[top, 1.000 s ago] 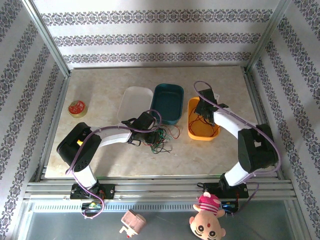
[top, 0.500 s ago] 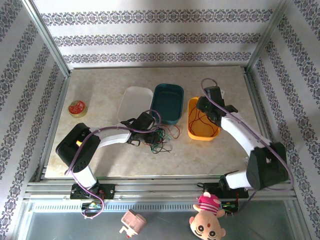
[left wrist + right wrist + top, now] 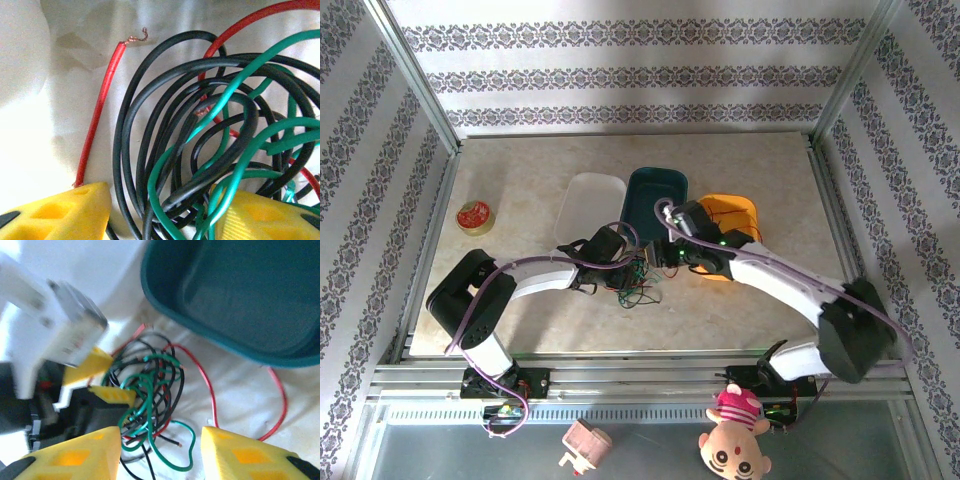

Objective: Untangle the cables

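The cables are being seen as one tangled heap of red, green and black strands. The heap is lying on the pale worktop, just in front of the teal tray and between the two grippers.

The left gripper is being held open at the heap's left edge. Its yellow fingers are being held apart, and several black and green loops are being framed in the gap between them. Bare worktop is being shown between one finger and the nearest black strand. Whether the other finger is pressing on the green strands cannot be told, since they are crossing right over it. A red strand with a bare copper tip is lying just beside the black loops, its lower end meeting the first finger.

The right gripper is being moved above the heap from the other side with its fingers half open and closing. A green loop and a loose black end are lying between them, apparently untouched, and nothing is being gripped. A longer red strand is being trailed out of the heap along the teal tray's near wall.

The teal tray is being flanked by a white tray and an orange tray.
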{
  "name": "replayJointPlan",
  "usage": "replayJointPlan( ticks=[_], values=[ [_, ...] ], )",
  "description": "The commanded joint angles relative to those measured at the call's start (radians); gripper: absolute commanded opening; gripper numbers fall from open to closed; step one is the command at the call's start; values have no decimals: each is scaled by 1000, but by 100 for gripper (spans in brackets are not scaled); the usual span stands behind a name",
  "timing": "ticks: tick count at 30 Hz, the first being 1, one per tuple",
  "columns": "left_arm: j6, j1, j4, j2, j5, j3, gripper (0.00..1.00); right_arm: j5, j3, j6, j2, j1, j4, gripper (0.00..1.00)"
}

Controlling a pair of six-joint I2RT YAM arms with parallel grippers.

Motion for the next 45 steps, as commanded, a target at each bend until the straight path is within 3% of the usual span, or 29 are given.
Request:
replayJointPlan(
  ticks=[1, 14, 19, 25, 33, 45],
  values=[
    [3, 18, -177, 27, -18, -66, 55, -29, 34, -7, 83, -17, 13, 42],
    [2, 17, -187, 18, -30, -67, 55, -53, 71, 17, 307, -47, 18, 38],
    [1, 18, -187, 21, -30, -65, 55, -35, 58, 33, 287, -47, 38, 2],
    [2, 17, -188, 25, -38, -64, 55, 17, 42, 24, 72, -45, 15, 0],
    [2, 17, -175, 49, -11, -59, 55, 218, 108, -40, -275, -67, -9, 0],
    [21, 18, -156, 84, 25, -53, 52, 434, 185, -137, -598, -222, 100, 0]
  ],
)
